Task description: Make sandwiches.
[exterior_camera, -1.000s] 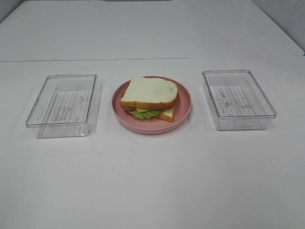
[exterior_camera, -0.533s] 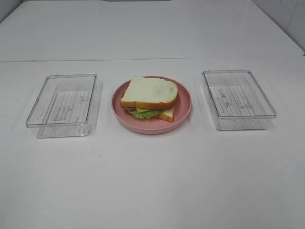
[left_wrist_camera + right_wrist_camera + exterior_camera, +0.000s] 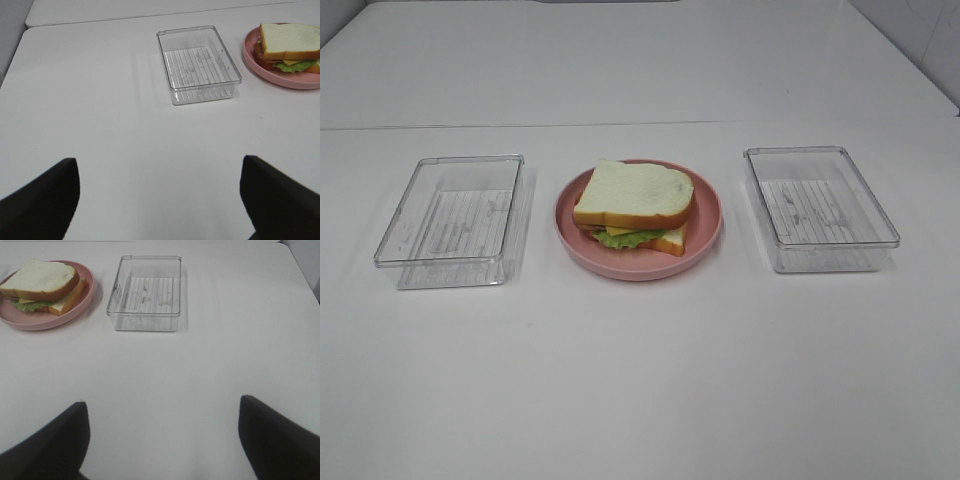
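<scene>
The sandwich [image 3: 634,204] sits stacked on a round pink plate [image 3: 705,240] at the table's middle: white bread with orange-brown crust on top, yellow cheese, green lettuce and a second slice below. It also shows in the left wrist view [image 3: 289,48] and the right wrist view [image 3: 44,285]. Neither arm shows in the exterior high view. My left gripper [image 3: 160,200] is open and empty, far back from the plate. My right gripper [image 3: 162,437] is open and empty, also far back.
An empty clear plastic box [image 3: 453,219] stands left of the plate, seen too in the left wrist view [image 3: 197,64]. A second empty clear box [image 3: 817,207] stands right of the plate, seen too in the right wrist view [image 3: 145,292].
</scene>
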`<state>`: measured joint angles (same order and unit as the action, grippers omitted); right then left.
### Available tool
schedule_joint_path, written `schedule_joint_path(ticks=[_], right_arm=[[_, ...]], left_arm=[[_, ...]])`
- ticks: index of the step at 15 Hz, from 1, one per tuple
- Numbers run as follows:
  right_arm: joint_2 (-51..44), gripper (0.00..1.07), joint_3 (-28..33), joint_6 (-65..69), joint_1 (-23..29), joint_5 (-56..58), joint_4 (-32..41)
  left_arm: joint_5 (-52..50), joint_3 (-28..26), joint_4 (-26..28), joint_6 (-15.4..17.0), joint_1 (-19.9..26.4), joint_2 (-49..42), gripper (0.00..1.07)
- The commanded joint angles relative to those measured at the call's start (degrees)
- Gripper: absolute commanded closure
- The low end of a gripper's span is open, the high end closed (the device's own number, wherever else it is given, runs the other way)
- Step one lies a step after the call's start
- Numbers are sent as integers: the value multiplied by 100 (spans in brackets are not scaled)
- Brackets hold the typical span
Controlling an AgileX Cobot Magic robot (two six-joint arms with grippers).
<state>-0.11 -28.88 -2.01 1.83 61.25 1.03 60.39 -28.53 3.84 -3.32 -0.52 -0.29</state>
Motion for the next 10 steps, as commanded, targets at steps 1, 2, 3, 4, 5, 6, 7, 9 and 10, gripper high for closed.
schedule_joint_path(ticks=[1, 2, 3, 4, 5, 6, 7, 9, 10], right_arm=[[-92, 30, 17, -34, -34, -63, 40], [-92, 30, 17, -34, -34, -63, 40], [-92, 30, 17, -34, -34, -63, 40], [-92, 30, 17, -34, -34, -63, 40], [-92, 30, 17, -34, -34, -63, 40], [-92, 30, 17, -34, -34, -63, 40], [-92, 30, 17, -34, -34, -63, 40], [-92, 30, 17, -34, -34, -63, 40], [-92, 30, 17, -34, -34, -63, 40]], left_arm=[[-52, 0, 46, -6, 11, -120, 24], [-52, 0, 46, -6, 11, -120, 24], [-52, 0, 46, -6, 11, -120, 24], [-52, 0, 46, -6, 11, -120, 24], [-52, 0, 46, -6, 11, -120, 24], [-52, 0, 46, -6, 11, -120, 24], [-52, 0, 46, -6, 11, -120, 24], [-52, 0, 46, -6, 11, -120, 24], [-52, 0, 46, -6, 11, -120, 24]])
